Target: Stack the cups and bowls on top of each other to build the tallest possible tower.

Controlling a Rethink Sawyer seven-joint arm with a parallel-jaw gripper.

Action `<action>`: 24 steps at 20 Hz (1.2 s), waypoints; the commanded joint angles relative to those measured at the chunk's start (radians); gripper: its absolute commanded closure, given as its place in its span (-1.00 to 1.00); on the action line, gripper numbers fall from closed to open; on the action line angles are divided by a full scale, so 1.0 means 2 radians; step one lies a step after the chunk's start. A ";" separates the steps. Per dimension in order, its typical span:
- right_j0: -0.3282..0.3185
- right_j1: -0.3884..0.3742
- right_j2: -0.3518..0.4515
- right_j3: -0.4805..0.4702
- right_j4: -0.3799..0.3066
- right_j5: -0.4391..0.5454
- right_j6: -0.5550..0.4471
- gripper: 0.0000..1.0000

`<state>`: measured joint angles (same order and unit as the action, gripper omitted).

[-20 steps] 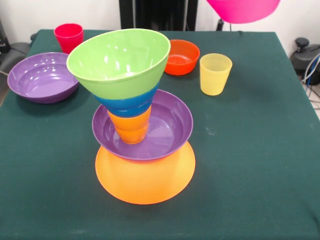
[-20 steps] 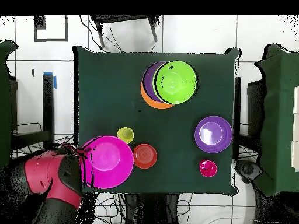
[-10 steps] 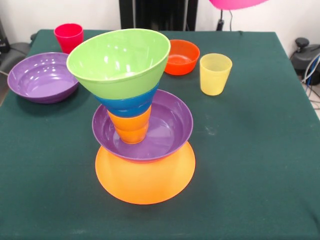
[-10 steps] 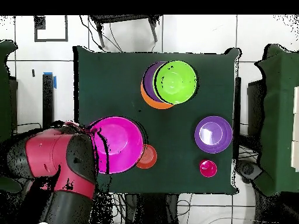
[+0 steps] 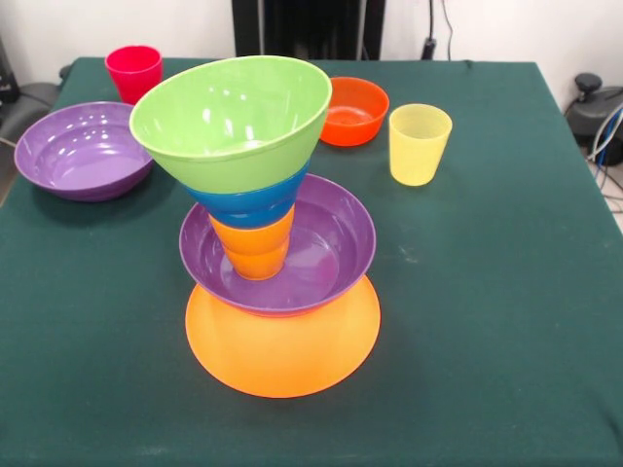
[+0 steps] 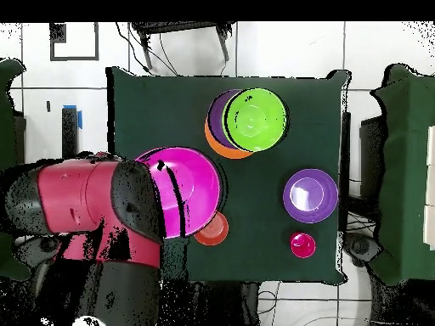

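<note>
1. Covering the table (image 5: pixel 506 321), a dark green cloth carries every piece but the pink bowl.
2. Red and black, the arm (image 6: pixel 93 212) reaches over the table's edge in the overhead view; its gripper is closed on the pink bowl.
3. At the arm's end shows the pink bowl (image 6: pixel 191 187), rim up, overlapping the orange-red bowl (image 6: pixel 212 229).
4. Well apart from the arm stands the tower (image 5: pixel 263 224): yellow-orange bowl (image 5: pixel 282 350) at the base, purple bowl (image 5: pixel 326 248) on it, then orange cup (image 5: pixel 253 248), blue bowl (image 5: pixel 248 199), and green bowl (image 5: pixel 234 112) tilted on top.
5. Loose on the cloth sit a second purple bowl (image 5: pixel 83 151), the yellow cup (image 5: pixel 419 144) and the red cup (image 5: pixel 133 71).
</note>
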<state>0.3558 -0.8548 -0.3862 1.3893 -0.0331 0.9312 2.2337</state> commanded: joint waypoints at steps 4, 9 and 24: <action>-0.074 0.012 0.128 -0.070 -0.052 0.072 -0.218 1.00; -0.110 0.032 0.163 -0.127 -0.053 0.110 -0.250 1.00; -0.178 0.071 0.223 -0.175 -0.066 0.112 -0.287 1.00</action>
<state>0.0332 -0.7844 -0.0813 1.0709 -0.0784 1.0802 1.9700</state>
